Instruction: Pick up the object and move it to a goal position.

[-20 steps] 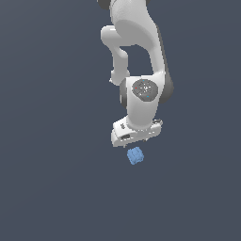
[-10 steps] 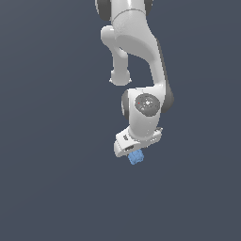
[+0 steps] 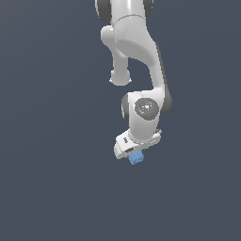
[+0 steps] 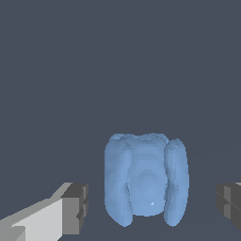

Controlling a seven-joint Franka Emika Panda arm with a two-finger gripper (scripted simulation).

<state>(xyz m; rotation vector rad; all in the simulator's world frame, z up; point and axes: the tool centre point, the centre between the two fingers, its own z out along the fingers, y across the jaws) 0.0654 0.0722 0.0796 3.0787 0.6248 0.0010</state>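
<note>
The object (image 3: 136, 158) is a small light-blue blocky piece with ridged faces, lying on the dark grey surface. In the exterior view the white gripper (image 3: 137, 149) hangs right over it and covers its top. In the wrist view the object (image 4: 145, 180) sits between the two fingertips (image 4: 75, 208), with a clear gap on each side. The gripper (image 4: 153, 207) is open around it and touches it on neither side.
The white arm (image 3: 136, 52) rises from the gripper toward the top of the exterior view. The flat dark grey surface (image 3: 52, 179) lies all around.
The gripper has come down toward the object and now sits over it, with the object between its open fingers. The object has not moved.
</note>
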